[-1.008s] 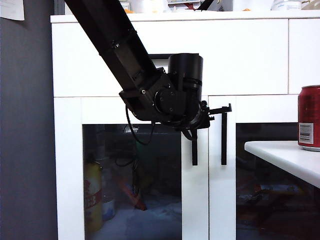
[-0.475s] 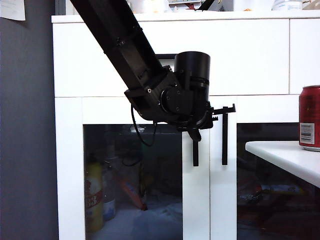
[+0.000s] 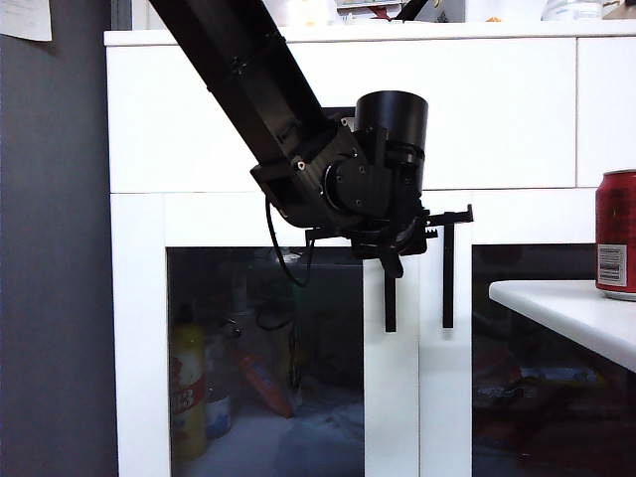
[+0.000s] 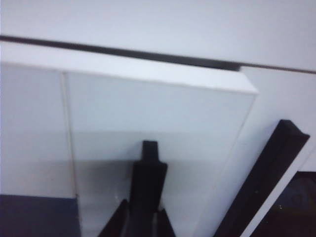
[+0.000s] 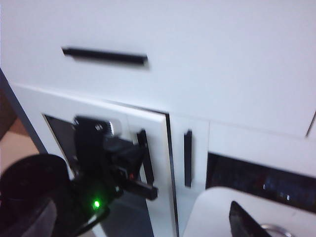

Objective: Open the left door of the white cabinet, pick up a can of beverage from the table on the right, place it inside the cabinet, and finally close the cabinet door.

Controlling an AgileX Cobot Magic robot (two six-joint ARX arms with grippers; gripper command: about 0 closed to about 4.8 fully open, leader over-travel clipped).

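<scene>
Step in hand: the opening of the left door [image 3: 266, 338] of the white cabinet [image 3: 477, 109] is judged to be under way; in the right wrist view its free edge is seen standing a little out from the cabinet front.
Left gripper [image 3: 390, 256]: it is placed at the upper end of the vertical black handle [image 3: 390, 298] of the left door, and its fingers [image 4: 147, 197] are closed on this handle, as the left wrist view shows.
Right gripper [image 5: 247, 219]: only one dark finger is seen, above the table [image 3: 566, 313]; the jaws are taken to be wide open, with nothing held.
Can of beverage [image 3: 616, 235]: it stands upright on the table at the right, untouched, well apart from both grippers.
Twin door [image 3: 537, 348]: it is shut, and its handle [image 3: 448, 273] is just beside the gripped one.
Inside of cabinet: a yellow bottle [image 3: 186, 383] is seen behind the dark glass.
Next move: the door must be pulled further along its arc around the hinge, until the opening is wide enough for the can; the grip should be kept firm, so the handle is not lost.
</scene>
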